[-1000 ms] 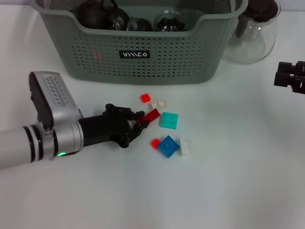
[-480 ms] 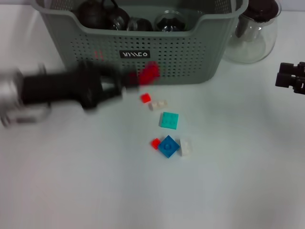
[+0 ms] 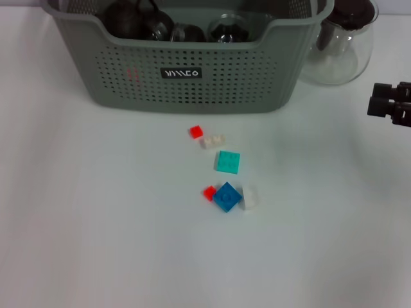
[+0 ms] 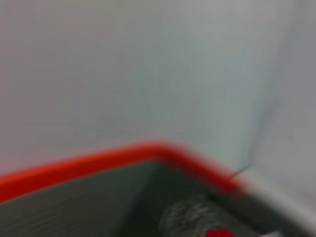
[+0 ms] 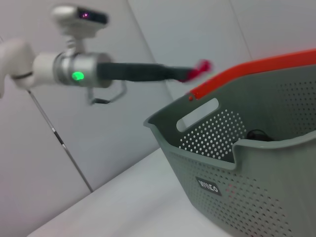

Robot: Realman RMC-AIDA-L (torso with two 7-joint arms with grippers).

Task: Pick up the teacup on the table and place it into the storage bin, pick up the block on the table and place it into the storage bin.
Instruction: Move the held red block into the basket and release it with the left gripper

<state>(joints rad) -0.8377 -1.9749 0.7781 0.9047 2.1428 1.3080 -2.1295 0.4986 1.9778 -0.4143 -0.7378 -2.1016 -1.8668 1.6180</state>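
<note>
The grey-green storage bin [image 3: 244, 70] stands at the table's far edge with dark rounded tea ware [image 3: 128, 16] inside it. No teacup shows on the table. Several blocks lie in front of the bin: a teal one [image 3: 228, 161], a blue one [image 3: 227, 197], small red ones [image 3: 196, 131] and white ones [image 3: 250, 197]. My left gripper [image 5: 190, 73] is outside the head view. The right wrist view shows it just above the bin's [image 5: 276, 168] orange-red rim, shut on a red block [image 5: 201, 66]. At the table's right edge my right gripper [image 3: 388, 106] hangs idle.
A clear glass pitcher [image 3: 340, 45] with a dark lid stands to the right of the bin, near my right gripper. The left wrist view shows the bin's orange-red rim [image 4: 98, 160] and a grey wall behind.
My left gripper rose from the table with the red block, swept toward the bin and left the head view. The right arm stayed put.
</note>
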